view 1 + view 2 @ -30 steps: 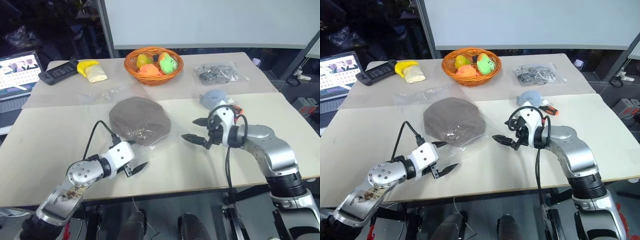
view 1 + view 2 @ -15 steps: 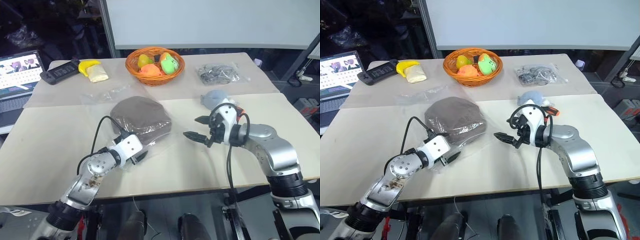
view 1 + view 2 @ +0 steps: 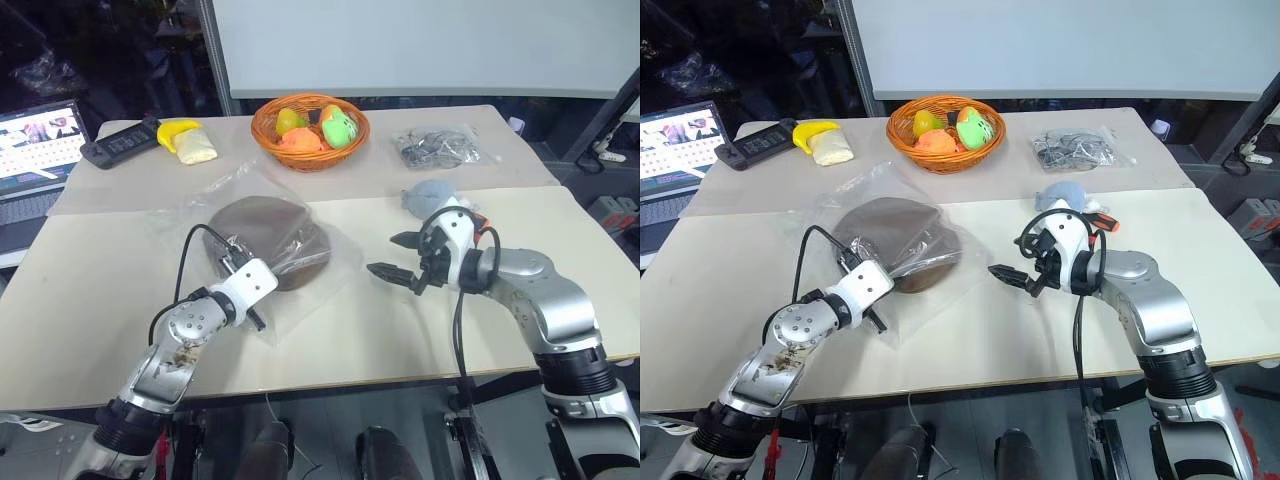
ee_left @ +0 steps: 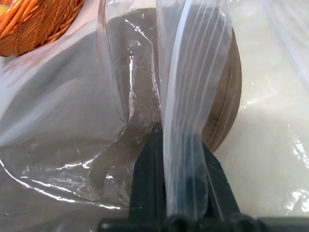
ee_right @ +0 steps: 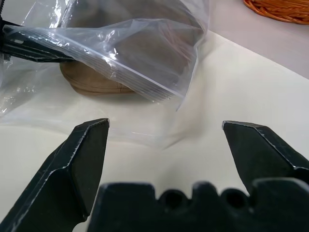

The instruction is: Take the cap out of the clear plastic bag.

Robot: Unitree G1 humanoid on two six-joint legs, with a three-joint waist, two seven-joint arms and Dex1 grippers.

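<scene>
The dark brown cap (image 3: pixel 262 228) lies flat inside the clear plastic bag (image 3: pixel 300 285) at the table's middle. The bag's ribbed zip edge (image 4: pixel 190 72) is lifted and runs across the cap. My left gripper (image 4: pixel 176 137) is at the bag's near side, shut on that zip edge, with the cap (image 4: pixel 222 106) just beyond its fingertips. Off to the right of the bag, my right gripper (image 3: pixel 381 253) hovers above the table with its jaws wide open and nothing between them. The right wrist view looks across at the bag (image 5: pixel 145 53) and the cap (image 5: pixel 96 82).
An orange fruit basket (image 3: pixel 310 140) stands at the back. Left of it are a banana (image 3: pixel 175 130), a black device (image 3: pixel 115 145) and a laptop (image 3: pixel 35 150). A small bag of metal parts (image 3: pixel 435 146) and a blue-grey lump (image 3: pixel 430 195) lie behind the right gripper.
My left gripper moved forward to the bag and shut on its zip edge. The bag's near side has lifted and the bag has puffed up over the cap. The right gripper stayed put.
</scene>
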